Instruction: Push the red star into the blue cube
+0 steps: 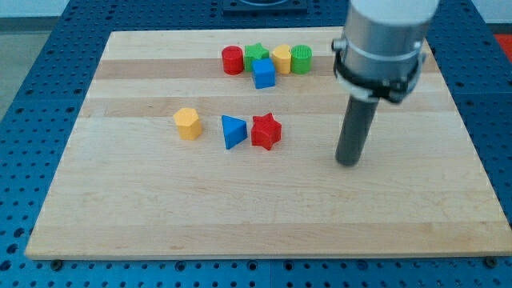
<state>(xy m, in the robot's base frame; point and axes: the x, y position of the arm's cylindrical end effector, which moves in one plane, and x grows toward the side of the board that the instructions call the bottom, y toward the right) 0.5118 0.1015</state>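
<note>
My tip is set down on the bare wooden worktop toward the view's right, well apart from every block; no hand is fitted to this arm, so nothing is grasped or clenched, and only the rod's lower end is available for pushing. The nearest block is the red star, found to the view's left of my tip and a little higher in the view, with open board between them. The red star is touching, or very nearly touching, a blue triangular block on its left side, and further left a yellow hexagonal block is seen standing alone. The blue cube is placed above the red star, almost straight up the view, just under a row near the view's top made up of a red cylinder, a green block of unclear shape, a yellow block and a green cylinder. The approach step is judged to be in hand: contact has not yet been made. For the next move, my tip is best brought round to the bottom side of the red star, so that a push toward the view's top carries it into the blue cube. A push from the present side would be expected to drive the star into the blue triangular block instead, so that line is to be avoided.
</note>
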